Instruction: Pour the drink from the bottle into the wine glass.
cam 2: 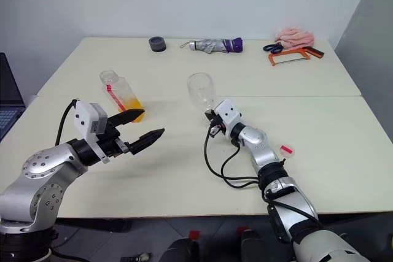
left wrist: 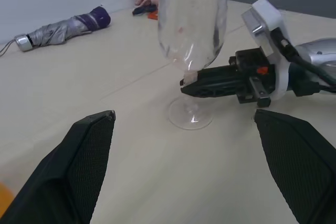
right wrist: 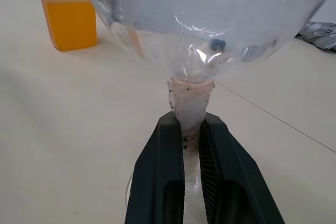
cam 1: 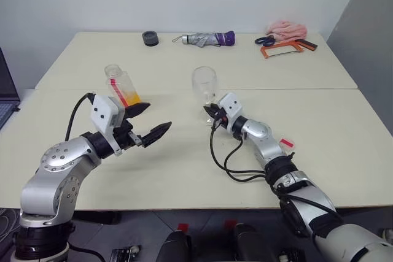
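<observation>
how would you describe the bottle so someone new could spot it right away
On the cream table, look to the robot's left of the wine glass, just beyond the open left end effector. The bottle stands there upright and uncapped, clear plastic with a red-and-white label strip. It is the only thing holding the orange drink, which fills just its lower part.

Pale cream tabletop (cam 1: 344, 145), a seam running across its middle. Far edge: black tape roll (cam 1: 150, 38), folded grey-and-purple umbrella (cam 1: 206, 39), pink cloth (cam 1: 286, 28), scissors (cam 1: 265, 40), orange-framed hacksaw (cam 1: 288, 48). Nearer: bottle (cam 1: 123, 87) with orange drink (cam 1: 132, 98), uncapped; wine glass (cam 1: 204, 84) standing upright beside the seam. Small red-and-white tag (cam 1: 287, 143) on the right.
</observation>
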Tool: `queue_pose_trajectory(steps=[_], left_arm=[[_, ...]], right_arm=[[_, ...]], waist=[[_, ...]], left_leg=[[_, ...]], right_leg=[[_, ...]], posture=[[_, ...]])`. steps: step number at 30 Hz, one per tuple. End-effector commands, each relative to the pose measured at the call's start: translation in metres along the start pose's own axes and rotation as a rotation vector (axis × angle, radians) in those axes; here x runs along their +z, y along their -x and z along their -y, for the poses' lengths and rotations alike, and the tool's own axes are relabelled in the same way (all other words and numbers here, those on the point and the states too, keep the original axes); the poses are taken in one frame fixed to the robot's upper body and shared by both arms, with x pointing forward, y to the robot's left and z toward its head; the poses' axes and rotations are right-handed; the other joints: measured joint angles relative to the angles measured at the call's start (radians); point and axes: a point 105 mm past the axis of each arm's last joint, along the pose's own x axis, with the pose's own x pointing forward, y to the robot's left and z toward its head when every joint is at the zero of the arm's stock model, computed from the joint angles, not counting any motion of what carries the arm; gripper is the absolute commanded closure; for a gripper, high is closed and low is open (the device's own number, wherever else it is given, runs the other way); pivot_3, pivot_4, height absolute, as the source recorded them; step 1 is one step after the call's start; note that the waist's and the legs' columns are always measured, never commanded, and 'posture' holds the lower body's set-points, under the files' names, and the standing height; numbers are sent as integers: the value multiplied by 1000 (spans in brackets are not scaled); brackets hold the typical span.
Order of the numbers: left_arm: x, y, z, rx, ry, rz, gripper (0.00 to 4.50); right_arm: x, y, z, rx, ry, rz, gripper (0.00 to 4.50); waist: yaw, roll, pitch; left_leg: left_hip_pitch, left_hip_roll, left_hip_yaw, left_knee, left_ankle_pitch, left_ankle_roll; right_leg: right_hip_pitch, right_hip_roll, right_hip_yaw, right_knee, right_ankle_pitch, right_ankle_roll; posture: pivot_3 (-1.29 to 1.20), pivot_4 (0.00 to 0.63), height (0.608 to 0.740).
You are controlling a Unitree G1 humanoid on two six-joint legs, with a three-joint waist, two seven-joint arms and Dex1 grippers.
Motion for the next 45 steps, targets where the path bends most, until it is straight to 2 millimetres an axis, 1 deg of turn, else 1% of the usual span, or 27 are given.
queue_pose_trajectory(steps=[1,4,5,6,8,14,16,23,26,30,32,34,37,40,42,45], left_arm=[[17,3,-1,-1,-56,33,0],[20,2,-2,-14,-70,35,0],[20,2,-2,-17,-74,36,0],[22,1,-2,-22,-79,40,0],[24,0,-1,-30,-87,46,0],[29,-2,-1,-39,-100,67,0],[30,-3,-1,-40,-101,74,0],[31,-4,0,-42,-94,87,0],[24,-3,0,-26,-70,79,0],[1,2,-4,39,-25,31,0],[-12,6,-8,90,5,4,0],[-23,10,-15,156,28,-16,0],[-45,18,-28,304,-4,-67,0],[-62,30,-50,522,-16,-84,0],[-66,34,-56,595,-20,-71,0],[-65,34,-62,635,-27,-42,0]], right_arm=[[4,-4,-2,17,9,8,4366],[5,-4,-1,14,3,14,4366],[5,-4,-1,14,3,15,3648],[5,-4,-1,14,2,16,3422],[5,-4,-1,15,0,18,2795],[4,-3,-3,23,-1,19,534],[4,-2,-3,25,-1,19,10],[2,1,-7,47,-5,12,10],[-4,7,-7,64,5,-13,10],[-17,29,-3,86,37,-67,10],[-23,44,-2,97,49,-92,10],[-25,60,-6,133,60,-113,10],[-17,83,-14,182,50,-108,10],[4,100,-19,201,52,-58,10],[25,108,-24,215,57,-3,10],[47,113,-32,234,48,46,10]], waist=[[0,0,0],[0,0,0],[0,0,0],[0,0,0],[0,0,0],[0,0,0],[0,0,0],[0,0,0],[0,0,0],[1,0,0],[3,0,0],[4,0,0],[9,0,0],[14,0,0],[15,0,0],[17,0,0]], left_leg=[[0,0,0,0,0,0],[0,0,0,0,0,0],[0,0,0,0,0,0],[0,0,0,0,0,0],[0,0,0,0,0,0],[0,0,0,0,0,0],[0,0,0,0,0,-1],[0,0,0,0,0,0],[0,0,0,0,0,0],[-1,0,0,0,0,0],[-1,0,0,0,0,0],[-1,0,0,0,0,0],[0,0,-2,0,0,0],[-1,0,-2,0,0,0],[-1,1,-3,0,0,0],[-1,2,-3,0,0,0]], right_leg=[[0,0,0,0,0,0],[0,0,0,0,0,0],[0,0,0,0,0,0],[0,1,0,0,0,0],[0,1,0,0,0,0],[0,0,0,0,0,0],[0,0,0,0,0,0],[0,0,0,0,0,0],[0,0,0,0,0,0],[0,0,0,-1,0,0],[0,-1,0,-1,0,0],[0,-1,0,-1,0,0],[2,-1,-1,-3,0,0],[3,-1,-2,-5,0,0],[4,0,-2,-6,0,0],[4,0,-3,-7,0,0]], posture=[[0,150,740],[0,150,740],[0,150,740],[0,150,740],[0,150,740],[0,150,740],[0,150,740],[0,150,740],[0,150,740],[0,150,740],[0,150,740],[0,150,740],[0,150,740],[0,150,740],[0,150,740],[0,150,740]])
